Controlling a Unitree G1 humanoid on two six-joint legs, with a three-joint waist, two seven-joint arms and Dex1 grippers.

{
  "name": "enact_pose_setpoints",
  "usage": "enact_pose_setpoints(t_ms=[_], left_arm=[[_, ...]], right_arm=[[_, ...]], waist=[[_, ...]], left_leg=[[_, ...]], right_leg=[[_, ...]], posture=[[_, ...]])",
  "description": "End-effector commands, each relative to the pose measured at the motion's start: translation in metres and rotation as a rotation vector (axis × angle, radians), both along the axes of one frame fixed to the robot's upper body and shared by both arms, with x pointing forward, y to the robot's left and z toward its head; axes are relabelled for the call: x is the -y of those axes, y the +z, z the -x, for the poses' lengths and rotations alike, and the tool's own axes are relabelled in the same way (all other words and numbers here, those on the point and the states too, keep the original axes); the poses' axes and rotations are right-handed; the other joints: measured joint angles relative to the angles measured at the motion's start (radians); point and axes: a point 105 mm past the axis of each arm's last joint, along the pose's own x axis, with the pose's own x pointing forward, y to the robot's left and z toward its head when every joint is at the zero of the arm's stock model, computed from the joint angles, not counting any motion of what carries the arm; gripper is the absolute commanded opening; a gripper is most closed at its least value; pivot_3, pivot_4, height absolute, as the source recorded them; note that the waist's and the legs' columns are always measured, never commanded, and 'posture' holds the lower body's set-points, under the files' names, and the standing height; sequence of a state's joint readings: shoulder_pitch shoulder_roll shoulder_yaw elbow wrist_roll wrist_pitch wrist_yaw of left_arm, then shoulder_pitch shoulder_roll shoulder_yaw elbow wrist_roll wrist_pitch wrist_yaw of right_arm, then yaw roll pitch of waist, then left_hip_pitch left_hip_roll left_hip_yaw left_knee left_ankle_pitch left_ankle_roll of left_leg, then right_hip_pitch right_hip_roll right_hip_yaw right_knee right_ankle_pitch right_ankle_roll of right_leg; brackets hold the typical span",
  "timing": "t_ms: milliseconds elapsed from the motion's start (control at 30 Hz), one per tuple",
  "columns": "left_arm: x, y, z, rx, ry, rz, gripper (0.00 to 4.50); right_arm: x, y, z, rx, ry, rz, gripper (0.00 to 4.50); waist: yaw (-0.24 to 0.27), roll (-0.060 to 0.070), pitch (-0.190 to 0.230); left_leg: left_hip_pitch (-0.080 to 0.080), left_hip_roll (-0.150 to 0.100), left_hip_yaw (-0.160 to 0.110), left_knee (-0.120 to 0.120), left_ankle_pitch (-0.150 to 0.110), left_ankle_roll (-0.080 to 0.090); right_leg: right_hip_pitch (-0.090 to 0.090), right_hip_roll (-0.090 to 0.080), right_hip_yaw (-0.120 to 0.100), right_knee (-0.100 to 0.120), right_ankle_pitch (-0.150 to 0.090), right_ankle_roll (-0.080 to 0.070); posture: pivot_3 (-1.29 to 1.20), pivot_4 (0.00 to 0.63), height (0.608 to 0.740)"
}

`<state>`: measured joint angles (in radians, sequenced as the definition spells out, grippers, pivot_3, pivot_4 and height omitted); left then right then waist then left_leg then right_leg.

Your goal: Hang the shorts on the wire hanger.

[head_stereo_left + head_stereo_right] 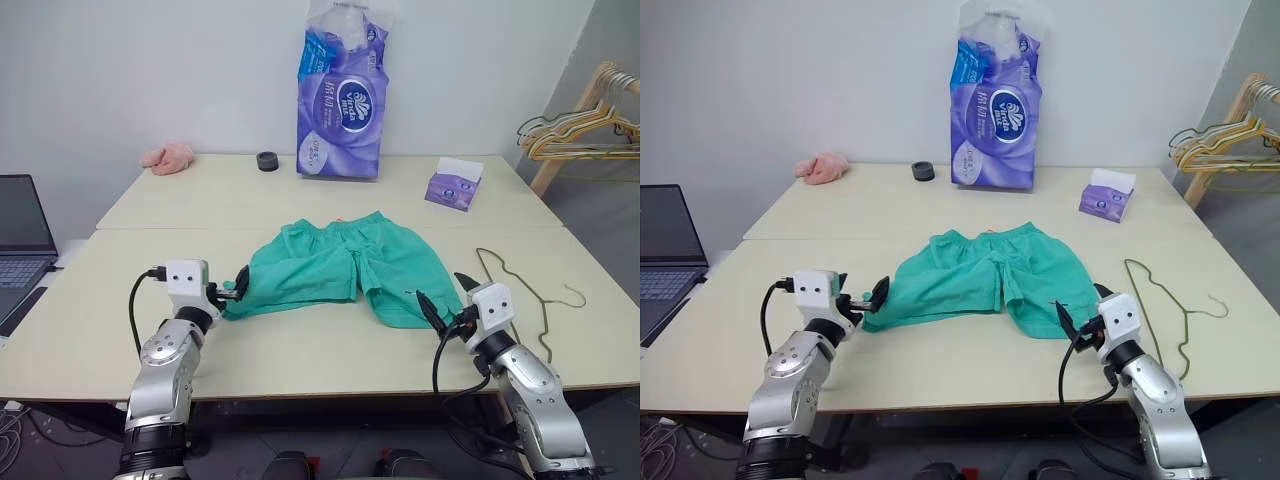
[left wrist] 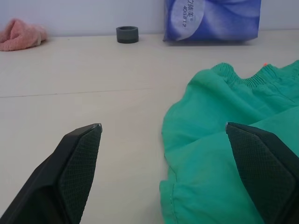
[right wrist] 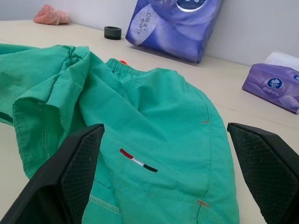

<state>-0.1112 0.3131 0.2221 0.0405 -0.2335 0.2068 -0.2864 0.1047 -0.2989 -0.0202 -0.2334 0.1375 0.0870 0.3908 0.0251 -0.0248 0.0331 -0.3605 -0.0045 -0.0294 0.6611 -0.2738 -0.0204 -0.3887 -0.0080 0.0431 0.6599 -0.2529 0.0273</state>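
You have the counter [image 1: 300,360] in front of you, with the shorts [image 1: 345,268] lying flat near its middle; take them as your landmark. Their waistband is on the far side and the two leg hems face you, so their waist-to-hem axis runs front to back, toward you. Behind the shorts stands the purple tissue pack [image 1: 340,95]. The wire hanger [image 1: 520,290] lies flat just to the right of the shorts, apart from them, its hook toward the right edge. Your left gripper [image 1: 236,287] sits at the shorts' left hem, spread wide and holding nothing. Your right gripper [image 1: 447,296] sits at the right leg's hem, also wide open and empty, between shorts and hanger. The right arm looks nearer the hanger; either arm can reach the cloth.
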Motion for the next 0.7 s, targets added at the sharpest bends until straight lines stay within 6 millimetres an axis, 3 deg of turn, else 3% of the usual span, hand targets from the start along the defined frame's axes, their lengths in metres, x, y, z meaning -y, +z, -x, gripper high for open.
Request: enact_pose_setpoints(t_ms=[33,700], left_arm=[[0.0049,0.0137,-0.0031,0.056,-0.015,-0.009,4.49],[0.0142,0.0179,-0.0017,0.091,-0.081,0.033,4.49]], right_arm=[[0.0013,0.0175,-0.0028,0.064,-0.002,-0.005,4.5],[0.0052,0.0195,-0.005,0.053,-0.008,-0.015,4.5]], waist=[[0.0,0.0,0.0],[0.0,0.0,0.0]], left_leg=[[0.0,0.0,0.0,0.0,0.0,0.0],[0.0,0.0,0.0,0.0,0.0,0.0]], right_leg=[[0.0,0.0,0.0,0.0,0.0,0.0],[0.0,0.0,0.0,0.0,0.0,0.0]], posture=[[0.06,0.0,0.74],[0.06,0.0,0.74]])
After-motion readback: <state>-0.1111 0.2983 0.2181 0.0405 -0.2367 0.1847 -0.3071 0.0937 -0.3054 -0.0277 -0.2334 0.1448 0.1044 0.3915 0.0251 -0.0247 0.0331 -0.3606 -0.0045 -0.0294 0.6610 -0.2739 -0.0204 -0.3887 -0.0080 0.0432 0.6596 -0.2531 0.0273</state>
